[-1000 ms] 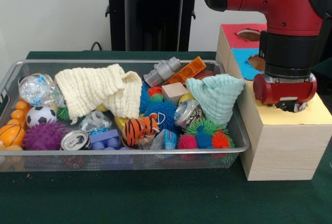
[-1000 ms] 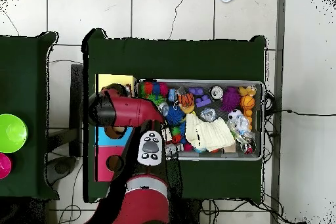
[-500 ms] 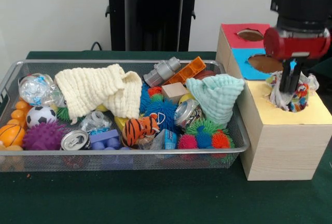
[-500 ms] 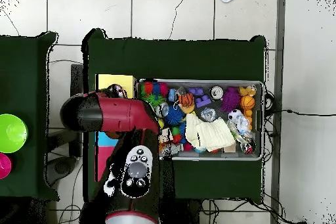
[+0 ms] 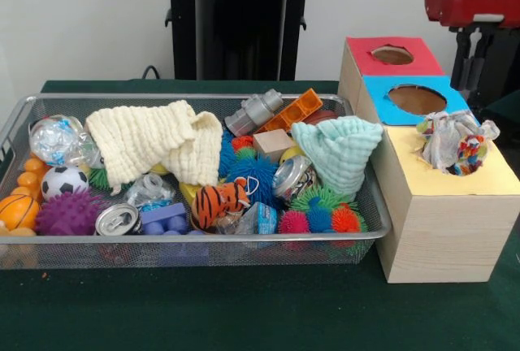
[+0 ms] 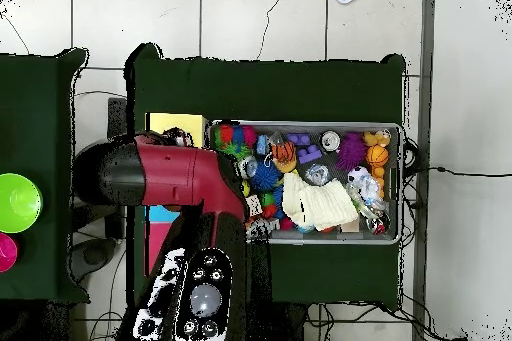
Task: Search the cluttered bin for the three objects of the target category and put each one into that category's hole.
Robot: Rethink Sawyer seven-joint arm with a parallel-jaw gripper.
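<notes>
A crumpled clear plastic bag with coloured specks (image 5: 452, 141) sits bunched in the round hole of the yellow panel (image 5: 455, 180) on the pale wooden box (image 5: 431, 233), part of it still standing above the rim. Behind it on the same box lie a blue panel with an open hole (image 5: 413, 99) and a red panel with an open hole (image 5: 392, 54).

Above the box, the red and black robot hand (image 5: 474, 42) hangs clear of the bag, holding nothing; whether its fingers are spread or closed cannot be told.

Just beside the box on the green desk (image 5: 244, 310) stands the wire mesh bin (image 5: 195, 249), crowded. A mint knitted cloth (image 5: 337, 152) stands nearest the box, over spiky multicoloured balls (image 5: 325, 219). A cream knitted cloth (image 5: 154, 144) covers much of the middle, with a striped tiger toy (image 5: 218, 201), a small soccer ball (image 5: 62, 180), a purple spiky ball (image 5: 67, 214) and a second crinkled clear bag (image 5: 57, 141) around it.
</notes>
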